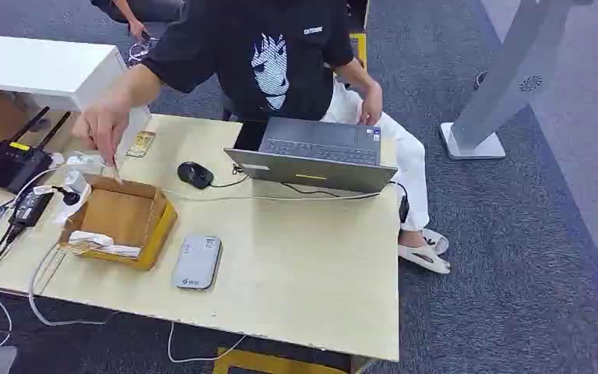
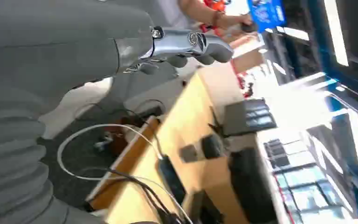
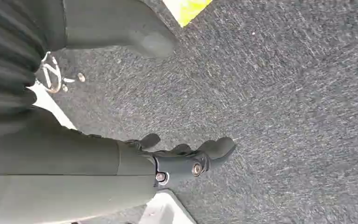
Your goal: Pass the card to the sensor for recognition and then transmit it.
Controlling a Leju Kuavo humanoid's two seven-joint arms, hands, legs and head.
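Desk point(image 1: 296, 265) sits ahead of both hands; neither hand is over it yet. Laptop point(image 1: 315, 156) takes the far middle, open cardboard box point(image 1: 121, 218) far-left, with a grey card reader point(image 1: 197, 262), presumably the sensor, just beside the box, nearest the front edge.

Left hand point(image 2: 186, 46): fingers loosely apart, nothing in them, raised near the desk's left end. Right hand point(image 3: 182, 161): fingers slightly curled but apart, empty, over carpet.

Card: a person's hand point(image 1: 103, 125) holds a thin pale sliver point(image 1: 115, 170) at the box's far rim, probably the card, too small to confirm. It is well apart from both robot hands.

Risks:
- The person's arm is in the left hand's reach path; reaching now could hit it.
- Cables point(image 1: 15, 257) trail over the desk's near-left edge, a snag risk for a reaching left hand.
- A thin flat card is easy to slip from the fingers.

Room: the bare strip to the reader's right is the best entry, for the right hand.
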